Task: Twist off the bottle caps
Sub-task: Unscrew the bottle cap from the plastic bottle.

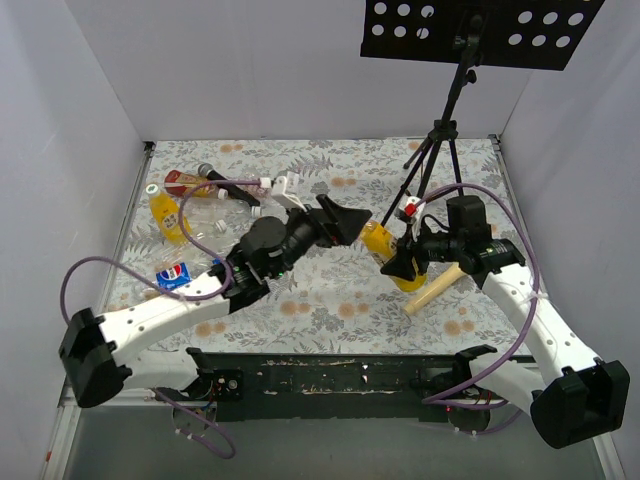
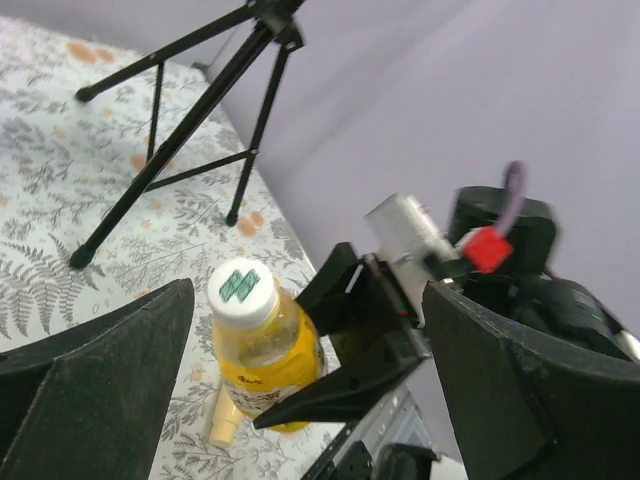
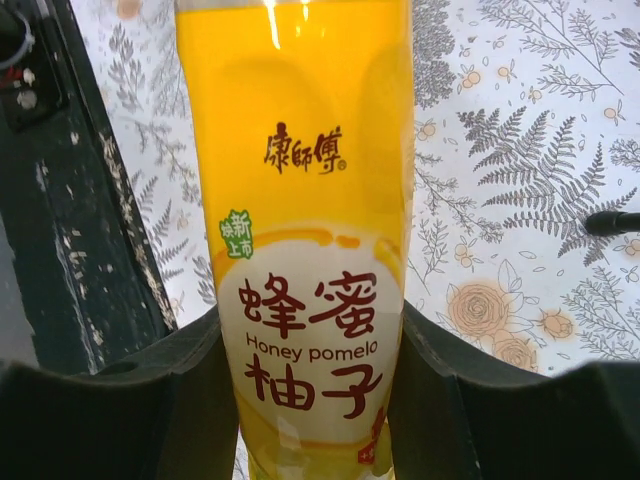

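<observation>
An orange-yellow bottle [image 1: 383, 250] with a yellow "Honey pomelo" label [image 3: 305, 330] is held above the table, and my right gripper [image 3: 312, 400] is shut on its body. Its white bottle cap [image 2: 241, 287], marked in green, sits on the neck and points at my left gripper [image 2: 308, 300]. That gripper is open, its fingers [image 2: 110, 380] standing wide on either side of the cap without touching it. From above, the left gripper [image 1: 345, 222] meets the right gripper [image 1: 402, 264] at mid-table.
At the back left lie more bottles: an orange one [image 1: 165, 215], a red-labelled one [image 1: 185, 182], and a clear one, beside a black microphone [image 1: 215, 175], with a blue Pepsi container further forward. A tan cone stick [image 1: 432, 290] lies under the right arm. A black tripod stand [image 1: 440, 150] rises behind.
</observation>
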Action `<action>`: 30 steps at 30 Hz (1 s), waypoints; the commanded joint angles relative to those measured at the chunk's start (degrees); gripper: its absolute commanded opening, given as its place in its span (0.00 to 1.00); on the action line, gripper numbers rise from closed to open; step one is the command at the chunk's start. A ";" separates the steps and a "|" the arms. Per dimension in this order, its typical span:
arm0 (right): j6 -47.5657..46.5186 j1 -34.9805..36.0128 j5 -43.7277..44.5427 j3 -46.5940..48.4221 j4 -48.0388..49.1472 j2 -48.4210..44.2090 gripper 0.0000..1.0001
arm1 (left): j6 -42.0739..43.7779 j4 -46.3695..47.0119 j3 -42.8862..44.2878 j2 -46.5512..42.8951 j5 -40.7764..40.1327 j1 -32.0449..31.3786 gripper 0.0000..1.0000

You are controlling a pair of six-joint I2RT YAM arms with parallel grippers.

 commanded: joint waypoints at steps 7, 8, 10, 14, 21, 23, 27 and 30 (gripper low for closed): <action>-38.32 -0.77 -9.39 -1.90 -15.45 -1.21 0.08 | 31.30 -35.82 6.31 -13.67 35.17 5.38 0.98; -40.08 -0.77 -9.57 -1.81 -15.97 -1.04 0.08 | 33.50 -37.32 6.75 -13.59 36.58 5.38 0.98; -41.23 -0.77 -9.13 -1.20 -16.85 -0.34 0.08 | 36.59 -39.61 7.80 -12.62 39.40 5.38 0.98; -45.45 -0.68 -10.18 -0.32 -20.54 0.63 0.08 | 40.46 -39.01 7.02 -9.90 43.71 5.56 0.88; -45.81 -0.77 -10.01 -2.34 -19.84 -0.51 0.08 | 40.99 -35.05 7.01 -6.56 47.32 5.55 0.66; -45.72 -0.77 -10.36 -2.43 -19.84 -0.60 0.08 | 40.82 -34.43 7.10 -5.86 47.32 5.47 0.63; -45.63 -0.77 -10.54 -2.43 -19.84 -0.25 0.08 | 40.47 -33.29 7.28 -4.62 47.76 5.55 0.55; -45.63 -0.77 -10.89 -2.16 -20.02 0.11 0.08 | 40.38 -33.03 7.63 -3.39 47.94 5.55 0.50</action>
